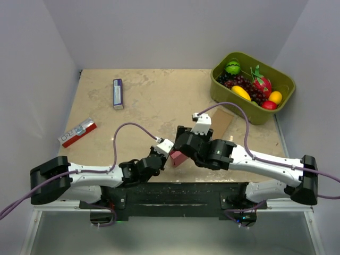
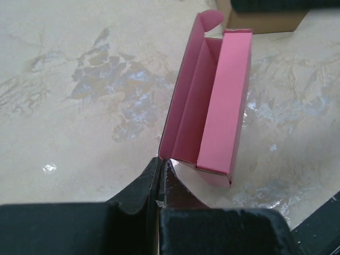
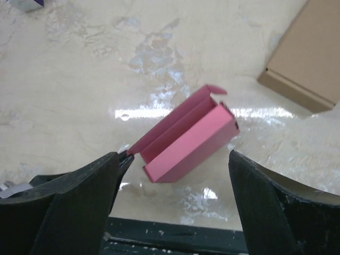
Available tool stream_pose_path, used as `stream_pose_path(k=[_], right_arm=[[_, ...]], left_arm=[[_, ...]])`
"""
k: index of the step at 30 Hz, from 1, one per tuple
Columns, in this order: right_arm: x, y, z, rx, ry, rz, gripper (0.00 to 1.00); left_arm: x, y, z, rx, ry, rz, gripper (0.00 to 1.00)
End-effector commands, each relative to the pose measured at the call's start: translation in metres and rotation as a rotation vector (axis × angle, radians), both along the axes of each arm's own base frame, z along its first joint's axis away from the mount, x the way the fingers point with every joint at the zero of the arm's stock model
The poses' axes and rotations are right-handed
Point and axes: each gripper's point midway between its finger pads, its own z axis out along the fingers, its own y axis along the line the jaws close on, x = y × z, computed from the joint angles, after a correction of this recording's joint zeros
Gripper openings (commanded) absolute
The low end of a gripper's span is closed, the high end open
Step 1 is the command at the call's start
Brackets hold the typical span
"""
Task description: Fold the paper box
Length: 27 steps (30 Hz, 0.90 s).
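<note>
The paper box [image 2: 215, 106] is a small pink card packet held up above the table in front of the arm bases, its long lid flap [image 2: 183, 101] standing open on one side. My left gripper [image 2: 159, 162] is shut on the near corner of that flap, and its black tip shows at the flap's end [image 3: 125, 156] in the right wrist view. My right gripper [image 3: 174, 155] hangs just above the box [image 3: 186, 141], open wide, with a finger [image 3: 85, 196] on each side and touching nothing. From above, the box [image 1: 178, 158] is mostly hidden under both wrists.
A flat brown cardboard box [image 1: 222, 121] lies just beyond the right wrist. A green bin [image 1: 284, 82] of toy fruit stands at the back right. A blue-and-white packet [image 1: 118, 93] and a red-and-white packet [image 1: 77, 132] lie on the left. The table's near edge [image 3: 175, 234] is close below the box.
</note>
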Motion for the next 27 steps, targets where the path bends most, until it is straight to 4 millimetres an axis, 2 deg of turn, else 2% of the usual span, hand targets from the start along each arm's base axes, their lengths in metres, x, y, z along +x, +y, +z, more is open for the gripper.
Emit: stream_pose_path(k=[1, 6, 9, 10, 11, 13, 17, 18, 19, 20, 21, 27], right_arm=[[0.029, 0.001, 0.024, 0.015, -0.052, 0.065, 0.89], [0.05, 0.017, 0.023, 0.068, -0.119, 0.231, 0.93], [0.064, 0.016, 0.016, 0.04, -0.132, 0.29, 0.93], [0.074, 0.009, 0.013, 0.034, -0.133, 0.291, 0.92], [0.075, 0.014, 0.008, 0.022, -0.144, 0.364, 0.92], [0.083, 0.007, 0.002, 0.005, -0.144, 0.389, 0.9], [0.077, 0.01, -0.007, -0.036, -0.207, 0.543, 0.89], [0.065, 0.017, -0.002, -0.011, -0.226, 0.633, 0.89], [0.064, 0.02, 0.001, -0.03, -0.271, 0.678, 0.91], [0.06, 0.016, -0.008, -0.05, -0.269, 0.696, 0.92], [0.054, 0.019, -0.009, -0.053, -0.279, 0.742, 0.93], [0.059, 0.016, -0.022, -0.178, -0.326, 0.814, 0.97]], left_arm=[[0.004, 0.004, 0.009, 0.06, -0.035, -0.06, 0.0], [0.015, 0.003, 0.017, 0.052, -0.036, -0.138, 0.0], [0.02, 0.007, 0.021, 0.05, -0.031, -0.167, 0.0], [0.018, 0.005, 0.022, 0.051, -0.03, -0.206, 0.0], [0.023, 0.009, 0.023, 0.05, -0.028, -0.198, 0.0], [0.022, 0.005, 0.027, 0.039, -0.027, -0.239, 0.0], [0.037, 0.006, 0.031, 0.058, -0.027, -0.26, 0.0], [0.039, 0.006, 0.026, 0.081, -0.021, -0.27, 0.0], [0.04, 0.003, 0.026, 0.08, -0.015, -0.296, 0.0], [0.045, 0.002, 0.029, 0.08, -0.019, -0.296, 0.0], [0.047, 0.002, 0.026, 0.097, -0.021, -0.309, 0.0], [0.048, -0.012, 0.022, 0.124, -0.005, -0.43, 0.0]])
